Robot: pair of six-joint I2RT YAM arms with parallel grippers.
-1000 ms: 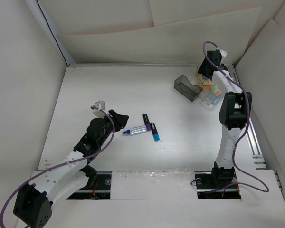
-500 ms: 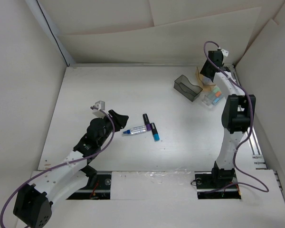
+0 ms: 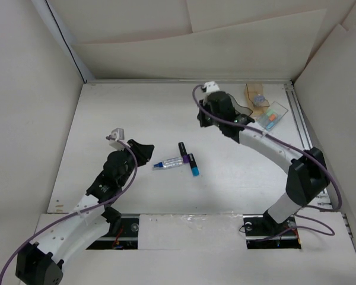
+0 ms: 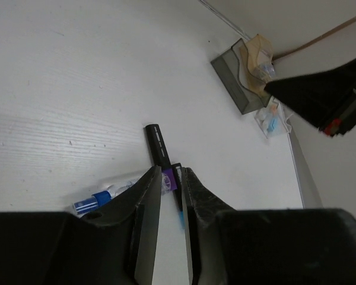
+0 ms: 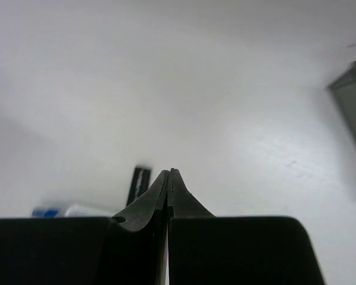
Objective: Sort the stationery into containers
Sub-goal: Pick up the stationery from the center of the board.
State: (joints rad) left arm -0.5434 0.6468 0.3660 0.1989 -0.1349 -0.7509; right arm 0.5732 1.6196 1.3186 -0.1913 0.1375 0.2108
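On the table's middle lie a black-and-purple marker (image 3: 182, 149), a clear blue-tipped pen (image 3: 169, 163) and a black marker with a light-blue end (image 3: 193, 165). My left gripper (image 3: 149, 150) hovers just left of them. It is shut to a thin empty slit, through which the purple marker (image 4: 160, 148) shows. My right gripper (image 3: 203, 117) hangs above and behind the markers, shut and empty. Its pressed fingertips (image 5: 169, 173) point toward the black marker (image 5: 139, 181). The dark grey bin (image 3: 247, 108), tan-amber bin (image 3: 254, 94) and clear bin (image 3: 273, 114) stand at the back right.
The right arm's forearm (image 3: 267, 145) stretches from the right side across the table and partly covers the grey bin. Orange and light-blue markers lie in the clear bin. White walls close off the back and both sides. A metal rail (image 3: 302, 133) runs along the right edge.
The right arm swung from over the bins at the back right leftward to above the table's middle, and its jaws closed. The left gripper drew back a little and narrowed.
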